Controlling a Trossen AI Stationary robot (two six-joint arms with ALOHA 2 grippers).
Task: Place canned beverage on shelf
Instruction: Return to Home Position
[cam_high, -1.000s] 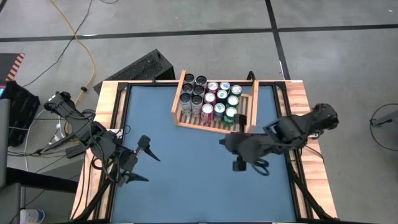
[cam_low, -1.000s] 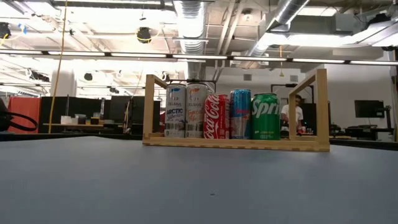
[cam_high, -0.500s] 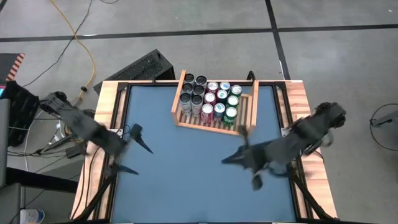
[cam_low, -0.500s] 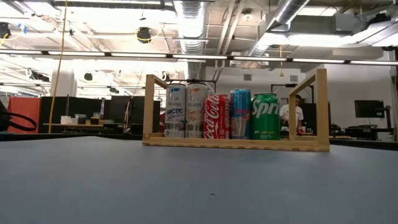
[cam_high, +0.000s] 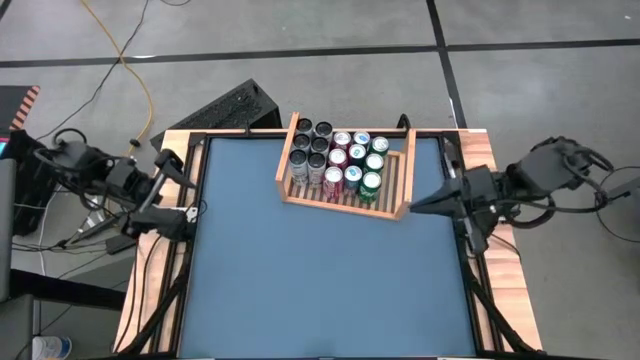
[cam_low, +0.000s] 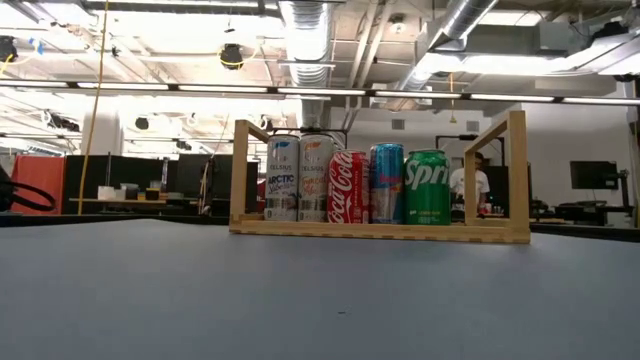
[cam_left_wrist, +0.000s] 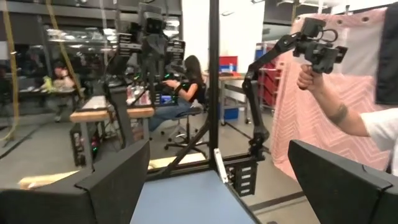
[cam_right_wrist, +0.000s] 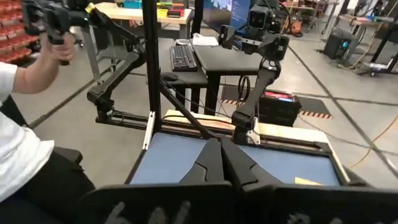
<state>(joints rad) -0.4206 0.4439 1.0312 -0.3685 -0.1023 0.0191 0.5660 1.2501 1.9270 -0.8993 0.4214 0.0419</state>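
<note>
Hovering at opposite edges of the counter (cam_high: 320, 290), the left claw (cam_high: 178, 193) is gaping wide while the right claw (cam_high: 428, 203) is pressing closed; just beside its tip, the shelf (cam_high: 340, 204) is carrying cans (cam_high: 340, 158).

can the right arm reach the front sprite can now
Likely yes: the right end effector sits beside the shelf, and the Sprite can stands at its low front rim, nothing before it.
</note>
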